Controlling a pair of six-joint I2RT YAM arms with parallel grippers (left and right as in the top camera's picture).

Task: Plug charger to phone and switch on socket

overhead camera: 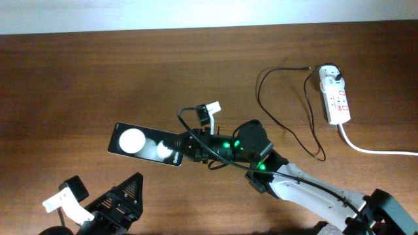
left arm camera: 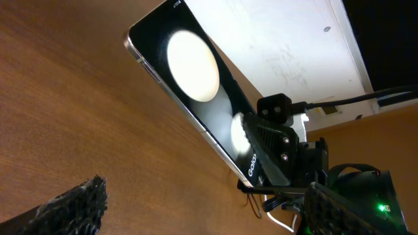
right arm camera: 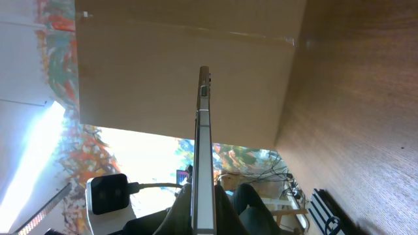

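Left gripper [overhead camera: 104,185]: at the near left edge of the table [overhead camera: 98,78], fingers released and spread wide, grasping nothing, clear of the phone.

Phone [overhead camera: 140,143]: left of table centre, screen up, two bright reflected spots on the glass, lettered end pointing right. It is raised off the wood.

Right gripper [overhead camera: 189,149]: fingers [left arm camera: 271,140] clenched on the lettered end of the phone. The right wrist view shows the phone edge-on between them.

Cable [overhead camera: 261,98]: thin and black, lying in loose loops on the table right of the right gripper, apart from the phone. Its adapter [overhead camera: 330,73] sits at the far end of the power strip.

Power strip [overhead camera: 336,98]: white, at the far right, with a thick white cord [overhead camera: 372,149] leaving its near end toward the right edge.
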